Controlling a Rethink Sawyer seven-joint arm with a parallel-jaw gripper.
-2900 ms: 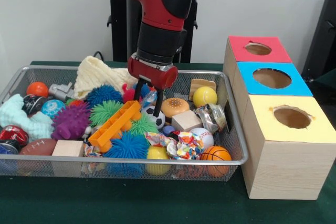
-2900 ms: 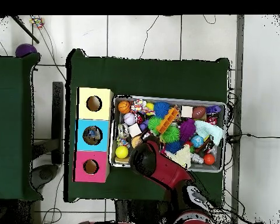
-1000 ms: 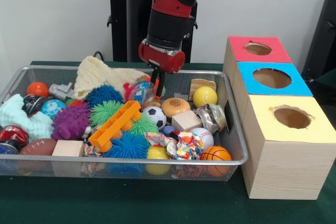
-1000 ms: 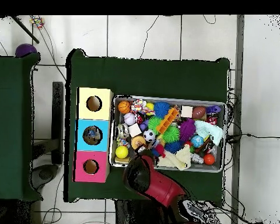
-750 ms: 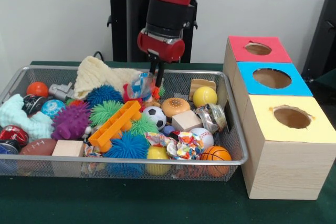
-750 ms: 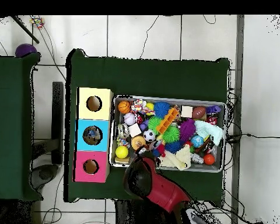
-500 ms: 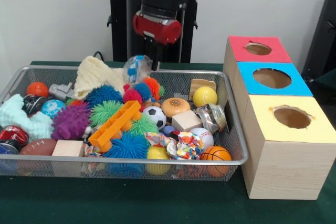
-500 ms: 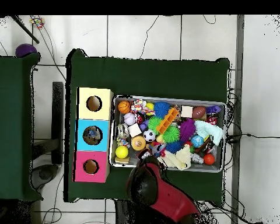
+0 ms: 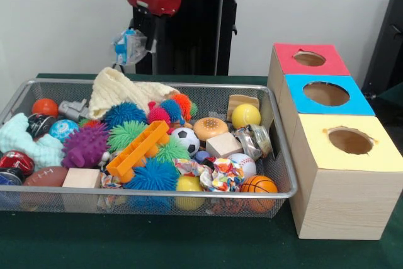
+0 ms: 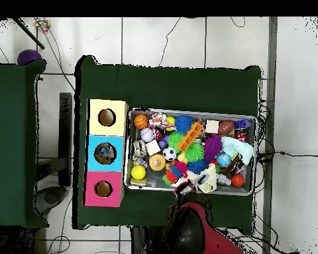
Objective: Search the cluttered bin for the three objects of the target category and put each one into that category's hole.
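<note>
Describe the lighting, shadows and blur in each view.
Front view: even, soft light, faint shadows under the wire bin; the end effector and its clear wrapped item look slightly smeared. Overhead view: flat light, toys small and hard to make out, arm blurred.

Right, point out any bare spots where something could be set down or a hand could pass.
Bare green cloth runs along the near side of the wire bin. In the overhead view, cloth also lies open beyond the bin and the three boxes. Inside the bin it is crowded nearly wall to wall with toys. The gripper hangs above the bin's far rim, holding a clear packet.
</note>
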